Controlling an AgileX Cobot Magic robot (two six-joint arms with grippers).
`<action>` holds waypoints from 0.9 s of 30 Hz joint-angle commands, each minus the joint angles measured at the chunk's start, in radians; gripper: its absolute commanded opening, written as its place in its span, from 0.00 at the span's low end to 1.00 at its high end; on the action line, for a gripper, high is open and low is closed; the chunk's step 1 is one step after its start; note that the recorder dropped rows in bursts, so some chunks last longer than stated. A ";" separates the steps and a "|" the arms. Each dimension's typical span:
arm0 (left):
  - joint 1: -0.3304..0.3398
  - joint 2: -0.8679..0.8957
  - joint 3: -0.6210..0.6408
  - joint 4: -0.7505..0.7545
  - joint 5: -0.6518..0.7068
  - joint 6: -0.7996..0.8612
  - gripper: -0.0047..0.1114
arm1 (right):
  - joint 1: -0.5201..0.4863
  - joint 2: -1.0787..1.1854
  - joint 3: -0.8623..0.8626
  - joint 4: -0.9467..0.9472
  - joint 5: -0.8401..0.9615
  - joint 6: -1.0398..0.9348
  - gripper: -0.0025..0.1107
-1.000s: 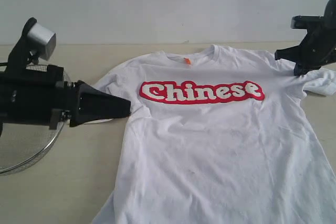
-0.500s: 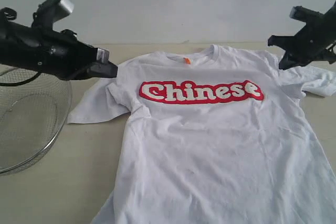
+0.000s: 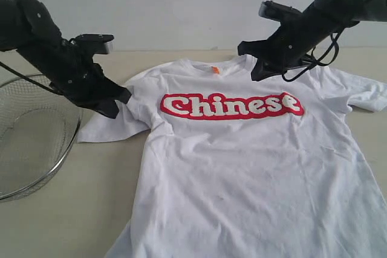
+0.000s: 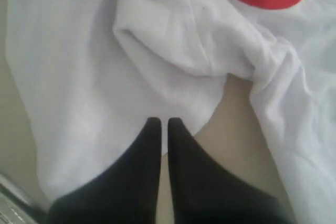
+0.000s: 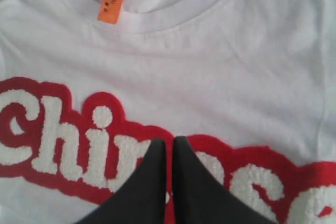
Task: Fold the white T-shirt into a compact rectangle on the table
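Reading the exterior view from the left, a wire-mesh basket (image 3: 36, 131) is recorded at 9 o'clock on the table (image 3: 72, 222), clear of the garment. Next to it toward the centre, the left gripper (image 3: 118, 104) is found with its jaws pressed together and nothing caught between them. It is poised over the hem of the left sleeve (image 3: 109, 128), which is spread toward 9 o'clock with some bunching at the armpit. Contact with the cloth cannot be confirmed. The white T-shirt (image 3: 242, 173) is laid flat and face up across the middle and right of the table. Its collar is set toward 12 o'clock and its hem toward 6 o'clock, where it is cut off by the frame, so the long axis is placed on the 12-to-6 line. The orange neck tag (image 3: 216, 70) and the red print (image 3: 231, 105) are seen uppermost. The right gripper (image 3: 255, 72) is likewise closed and empty. It is held above the chest at 1 o'clock, between collar and print, with the right sleeve (image 3: 366, 95) well apart at 3 o'clock. It is judged that a first sleeve fold is better served by the left arm, and that its jaws must be parted beforehand.
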 commanded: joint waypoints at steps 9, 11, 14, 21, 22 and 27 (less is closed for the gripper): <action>-0.056 0.143 -0.081 0.022 0.000 -0.055 0.08 | 0.001 -0.018 0.005 0.103 0.036 -0.059 0.02; -0.056 0.153 -0.081 0.024 -0.009 -0.063 0.08 | 0.001 -0.018 0.005 0.103 0.036 -0.063 0.02; -0.056 0.157 -0.081 0.032 -0.011 -0.066 0.08 | 0.001 -0.018 0.005 0.103 0.036 -0.067 0.02; -0.056 0.157 -0.081 0.213 0.009 -0.184 0.08 | 0.001 -0.018 0.005 0.103 0.036 -0.071 0.02; -0.056 0.157 -0.081 0.229 0.011 -0.194 0.08 | 0.001 -0.018 0.005 0.103 0.036 -0.071 0.02; -0.056 0.157 -0.081 0.279 -0.003 -0.236 0.08 | 0.001 -0.018 0.005 0.103 0.036 -0.071 0.02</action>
